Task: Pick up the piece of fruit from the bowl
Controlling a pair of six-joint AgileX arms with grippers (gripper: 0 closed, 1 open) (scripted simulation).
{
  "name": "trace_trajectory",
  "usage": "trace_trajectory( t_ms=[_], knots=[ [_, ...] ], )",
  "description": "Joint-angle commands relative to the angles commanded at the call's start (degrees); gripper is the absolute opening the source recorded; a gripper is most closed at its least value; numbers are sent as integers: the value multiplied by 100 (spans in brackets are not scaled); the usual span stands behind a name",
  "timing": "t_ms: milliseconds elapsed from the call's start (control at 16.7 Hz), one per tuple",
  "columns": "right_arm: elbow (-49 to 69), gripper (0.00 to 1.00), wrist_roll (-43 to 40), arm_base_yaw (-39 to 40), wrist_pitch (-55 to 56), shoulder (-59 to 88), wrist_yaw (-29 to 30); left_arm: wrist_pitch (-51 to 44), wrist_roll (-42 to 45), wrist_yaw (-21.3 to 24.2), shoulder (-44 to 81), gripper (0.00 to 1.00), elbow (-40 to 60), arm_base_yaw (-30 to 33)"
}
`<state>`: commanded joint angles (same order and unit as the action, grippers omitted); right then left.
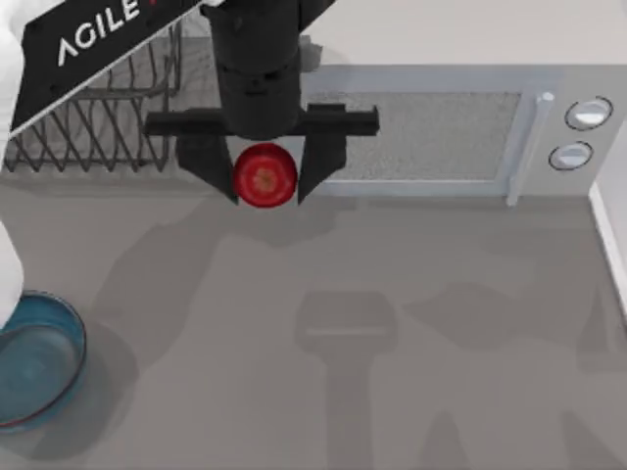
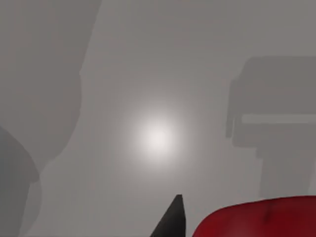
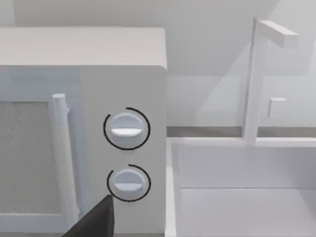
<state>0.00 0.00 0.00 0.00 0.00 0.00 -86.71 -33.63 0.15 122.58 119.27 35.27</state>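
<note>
Grey table (image 1: 441, 392); "AGILE"-lettered left pincer (image 1: 265, 176) clamps fruit (image 1: 265, 176).

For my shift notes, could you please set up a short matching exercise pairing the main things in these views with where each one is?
Things:
1. piece of fruit
2. bowl
3. microwave
4. wire rack

Places:
A. at the table's left edge, holding nothing
B. back left of the table, partly under the left arm
C. between the fingers of the left tool, off the table
D. along the back, its two knobs towards the right

Pairs: 1-C, 2-A, 3-D, 4-B
</note>
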Motion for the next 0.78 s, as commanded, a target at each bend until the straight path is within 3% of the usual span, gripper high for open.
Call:
trace_trajectory(
  t_ms=[420, 780],
  knots=[
    [0, 100, 0, 0, 0, 0, 0, 212, 3, 8, 12, 0, -237, -6],
    [0, 100, 0, 0, 0, 0, 0, 1932, 8, 2, 73, 0, -1835, -9]
  ],
)
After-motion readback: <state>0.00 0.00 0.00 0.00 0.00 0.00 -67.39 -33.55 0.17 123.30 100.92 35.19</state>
